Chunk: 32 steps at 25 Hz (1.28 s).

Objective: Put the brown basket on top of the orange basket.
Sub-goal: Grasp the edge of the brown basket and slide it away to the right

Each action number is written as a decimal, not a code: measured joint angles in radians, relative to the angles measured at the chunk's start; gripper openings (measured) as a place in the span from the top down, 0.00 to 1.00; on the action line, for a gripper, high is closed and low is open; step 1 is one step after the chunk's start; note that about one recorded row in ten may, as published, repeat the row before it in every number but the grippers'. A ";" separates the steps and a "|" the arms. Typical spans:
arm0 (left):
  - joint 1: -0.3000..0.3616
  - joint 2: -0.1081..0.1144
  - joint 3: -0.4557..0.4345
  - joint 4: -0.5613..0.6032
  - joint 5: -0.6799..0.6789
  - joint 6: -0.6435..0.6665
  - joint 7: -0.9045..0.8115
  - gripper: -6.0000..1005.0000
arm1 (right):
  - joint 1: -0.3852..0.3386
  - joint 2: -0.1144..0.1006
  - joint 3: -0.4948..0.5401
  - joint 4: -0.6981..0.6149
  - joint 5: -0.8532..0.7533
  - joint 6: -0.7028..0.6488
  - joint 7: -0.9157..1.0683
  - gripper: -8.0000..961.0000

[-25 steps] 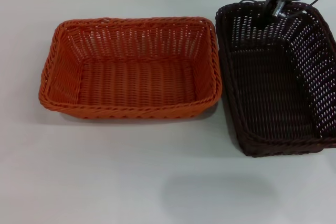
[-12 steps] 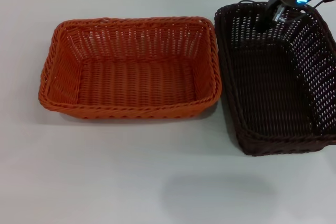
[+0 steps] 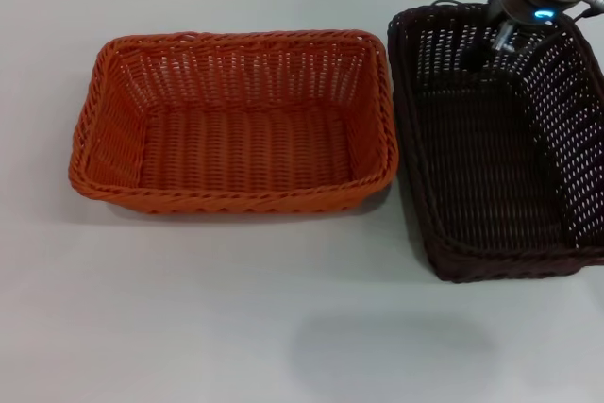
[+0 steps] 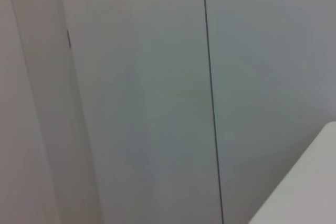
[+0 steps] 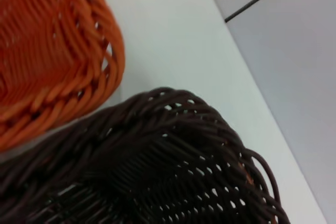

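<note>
My left arm is out of the head view altogether; its wrist camera looks only at a pale wall panel (image 4: pixel 136 93) with a thin seam, so I take that arm to be parked and cannot speak for its claw.

On the left of the white table (image 3: pixel 236 327) sits the orange basket (image 3: pixel 236 120), open side up, long side toward me, nothing in it. That makes it a ready seat: the dark one can nest down into or onto it without anything needing to be cleared first.

Just beside it on the right, rims nearly meeting at the far corner, is the brown basket (image 3: pixel 495 139), turned so that its short end faces me. It rests on the table, or very nearly; I cannot tell whether its far end is raised at all.

My right claw (image 3: pixel 500 40) is at the far wall of that basket, reaching down over the braided rim from behind. I judge that spot was chosen because the rim gives a narrow edge to pinch and leaves the way to the left free. Whether my fingers are clenched on the wicker or released I cannot tell; the wrist camera shows only the basket's far corner and a bit of the orange rim beyond.
</note>
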 joint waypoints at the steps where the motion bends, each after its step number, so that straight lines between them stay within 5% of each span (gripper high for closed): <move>1: 0.000 0.000 0.000 0.000 0.000 0.000 0.000 0.18 | 0.000 0.000 0.000 0.005 0.001 -0.002 0.000 0.15; 32: -0.016 0.004 0.002 0.010 0.002 0.000 0.009 0.18 | -0.026 -0.005 -0.002 -0.132 0.095 0.132 -0.092 0.30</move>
